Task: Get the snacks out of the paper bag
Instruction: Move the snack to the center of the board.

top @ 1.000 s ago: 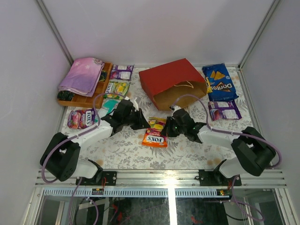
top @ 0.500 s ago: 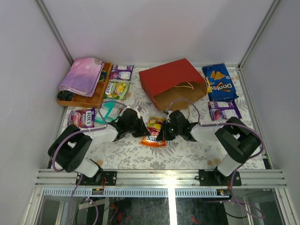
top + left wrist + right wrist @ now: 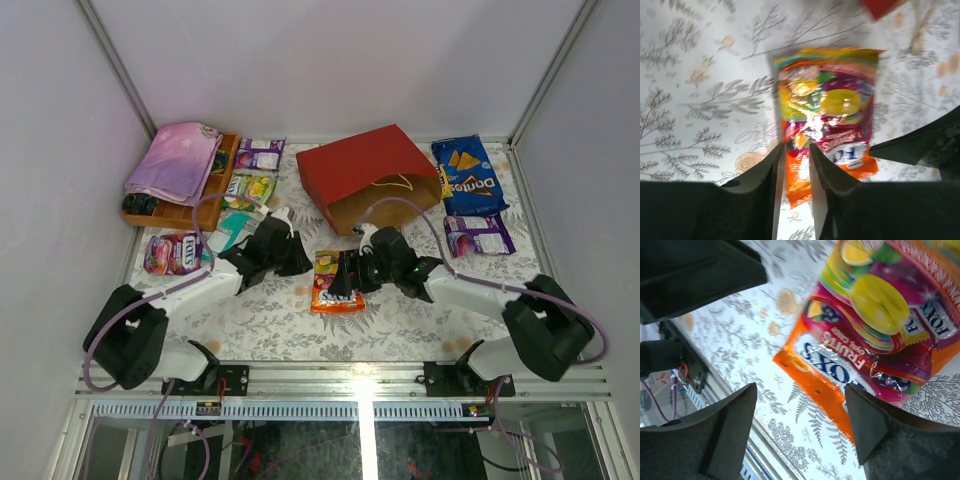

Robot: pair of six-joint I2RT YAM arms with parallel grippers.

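The red paper bag (image 3: 365, 170) lies on its side at the back, brown mouth facing the arms. In front of it an orange Fox's candy packet (image 3: 335, 298) rests flat on the table, with a yellow-red far end. My left gripper (image 3: 300, 262) is just left of it, its fingers a little apart (image 3: 796, 150), the orange packet (image 3: 800, 180) showing below the gap. My right gripper (image 3: 348, 275) hovers wide open (image 3: 800, 390) over the orange packet's (image 3: 825, 365) corner, gripping nothing.
A blue Doritos bag (image 3: 468, 176) and a purple-white pack (image 3: 478, 236) lie at the right. At the left lie a purple pack (image 3: 260, 153), a yellow-green bag (image 3: 250, 188), a teal pouch (image 3: 232, 228) and a pink Fox's packet (image 3: 172, 253). A wooden tray (image 3: 185, 213) holds a pink cloth (image 3: 175, 160).
Both grippers were shut at the candy packet; now both have opened and the packet lies free on the table. The left gripper has drawn back slightly to the left.
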